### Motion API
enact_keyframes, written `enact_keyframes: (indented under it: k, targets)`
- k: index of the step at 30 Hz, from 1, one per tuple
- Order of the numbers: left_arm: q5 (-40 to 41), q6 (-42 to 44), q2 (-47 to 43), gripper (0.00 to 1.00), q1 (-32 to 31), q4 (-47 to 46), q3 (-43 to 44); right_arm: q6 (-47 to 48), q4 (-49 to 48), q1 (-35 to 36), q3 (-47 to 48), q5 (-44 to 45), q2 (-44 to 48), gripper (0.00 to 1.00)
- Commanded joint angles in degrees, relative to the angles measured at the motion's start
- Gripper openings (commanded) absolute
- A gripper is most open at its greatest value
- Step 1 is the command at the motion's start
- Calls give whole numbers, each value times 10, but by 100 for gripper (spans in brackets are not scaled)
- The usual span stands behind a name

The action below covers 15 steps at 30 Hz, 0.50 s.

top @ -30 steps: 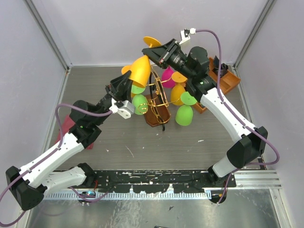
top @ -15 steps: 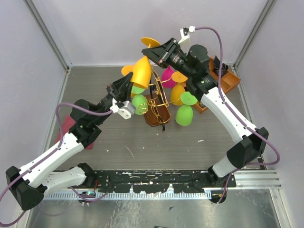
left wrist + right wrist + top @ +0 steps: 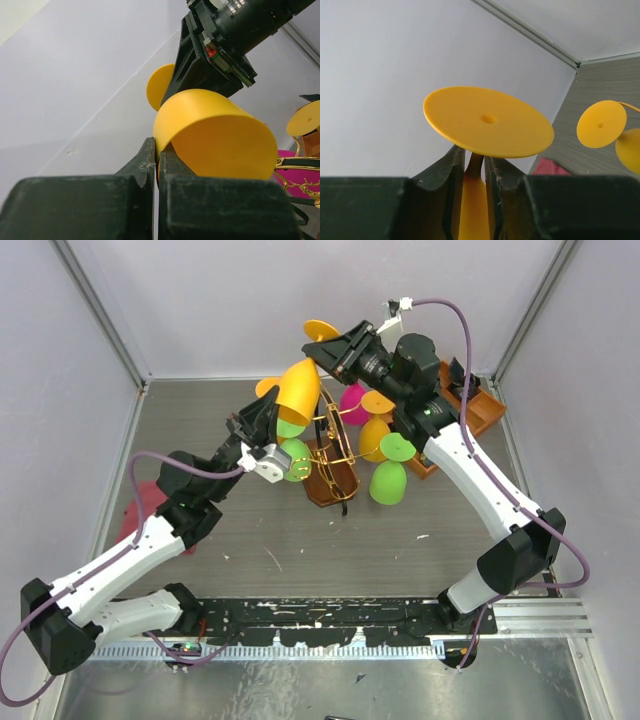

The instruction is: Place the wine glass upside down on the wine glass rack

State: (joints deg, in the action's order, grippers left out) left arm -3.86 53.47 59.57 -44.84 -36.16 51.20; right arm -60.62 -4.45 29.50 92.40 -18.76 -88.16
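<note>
Handover, seemingly: wine glass (image 3: 297, 390), foot up at upper centre above the wine glass rack (image 3: 328, 485), left jaws pinching its rim, right jaws round its stem, grip unclear, next probably needing stem slid between gold wires.

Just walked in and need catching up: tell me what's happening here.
Both arms hold one yellow wine glass, upside down, by the wine glass rack. The right pincer grips its stem just under the foot. The left pincer pinches the bowl's rim. A green glass and a pink glass already hang on the rack.
</note>
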Motion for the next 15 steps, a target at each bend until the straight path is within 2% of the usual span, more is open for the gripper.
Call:
enact_keyframes:
  k: [1,11,15]
  targets:
    - [1,-22,9,0,-12,-4,-12,36,-42,11,24,-23,19,28]
    - [20,-10,13,0,-19,-27,-20,25,-36,11,17,-7,29,42]
    - [26,2,14,0,-23,-27,-22,19,-35,10,7,7,36,43]
